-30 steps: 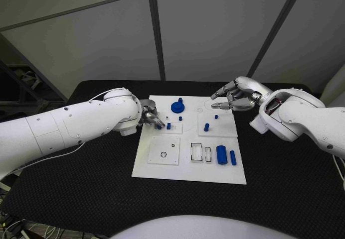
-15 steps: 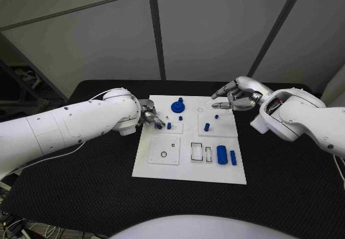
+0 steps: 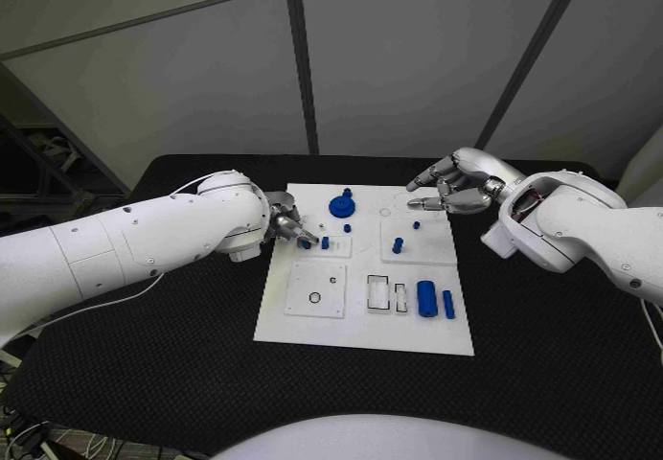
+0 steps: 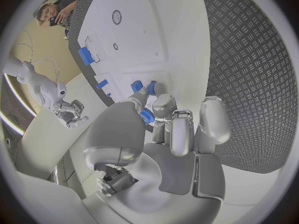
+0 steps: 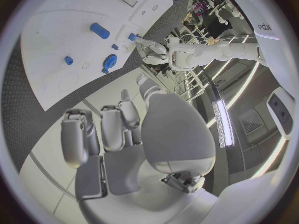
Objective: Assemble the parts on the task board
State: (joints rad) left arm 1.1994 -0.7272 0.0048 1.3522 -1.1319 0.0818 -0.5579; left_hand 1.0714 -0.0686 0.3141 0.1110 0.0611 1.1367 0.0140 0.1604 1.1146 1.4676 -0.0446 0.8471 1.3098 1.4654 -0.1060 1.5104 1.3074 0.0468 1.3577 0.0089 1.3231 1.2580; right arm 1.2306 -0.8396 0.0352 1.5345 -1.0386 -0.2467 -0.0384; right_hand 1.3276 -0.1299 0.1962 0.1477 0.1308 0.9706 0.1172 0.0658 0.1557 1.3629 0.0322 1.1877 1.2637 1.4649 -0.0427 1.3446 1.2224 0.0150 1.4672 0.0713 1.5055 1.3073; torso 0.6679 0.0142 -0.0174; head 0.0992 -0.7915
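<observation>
A: Where is the left hand (image 3: 287,227)?

B: At the left edge of the white board (image 3: 366,321), over its upper-left panel; in the left wrist view its fingertips (image 4: 149,115) pinch a small blue peg (image 4: 147,116), so it is grasping that piece; which way the peg's long axis runs I cannot tell, as the fingers cover most of it.

A: And the right hand (image 3: 450,192)?

B: It hovers at the board's upper-right corner; its fingers are curled inward with nothing between them, so it is clenched on nothing.

A: What else sits on the board?

B: A round blue knob (image 3: 341,204) stands near the top middle; a short blue pin (image 3: 324,242) stands upright just beside the left hand; another upright peg (image 3: 397,244) stands on the right panel, with a tiny blue stud (image 3: 415,226) a little above it.

A: And lower down?

B: A thick blue cylinder (image 3: 427,298) lies flat near the lower right, its long axis running from the board's near edge to its far edge; a thinner blue rod (image 3: 447,304) lies just beside it, parallel; two empty rectangular slots (image 3: 377,292) are to their left.
</observation>
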